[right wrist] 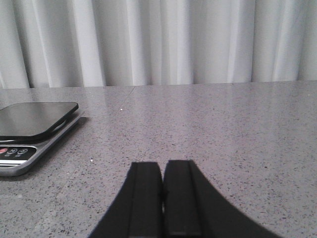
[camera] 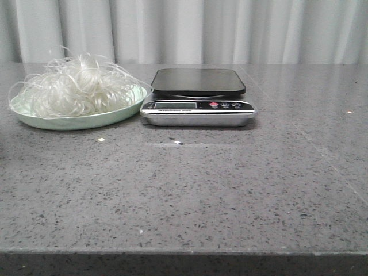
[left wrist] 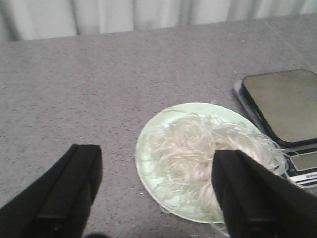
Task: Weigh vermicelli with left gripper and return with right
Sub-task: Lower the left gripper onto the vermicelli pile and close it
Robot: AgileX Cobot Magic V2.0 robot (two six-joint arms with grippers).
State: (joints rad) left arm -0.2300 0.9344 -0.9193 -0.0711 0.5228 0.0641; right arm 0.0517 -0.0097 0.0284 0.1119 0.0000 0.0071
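The vermicelli sits heaped on a pale green plate at the far left of the grey speckled table, loose strands looping over the plate's rim. Just beside the plate, on its right and about touching its edge, stands a digital kitchen scale with a dark, bare platform and a silver front bearing a small display and round buttons, one of them red; any lettering there is too small to read.

From the front, the whole near half of the table is open, as is the stretch right of the scale out to the table's right edge. A pale curtain hangs behind the far edge.

The left tool hangs above the plate with its fingers spread wide, holding nothing; one finger overlaps the vermicelli in the wrist view, the other is over bare table. The right tool is over open table to the right of the scale, its fingers pressed together with nothing between them.
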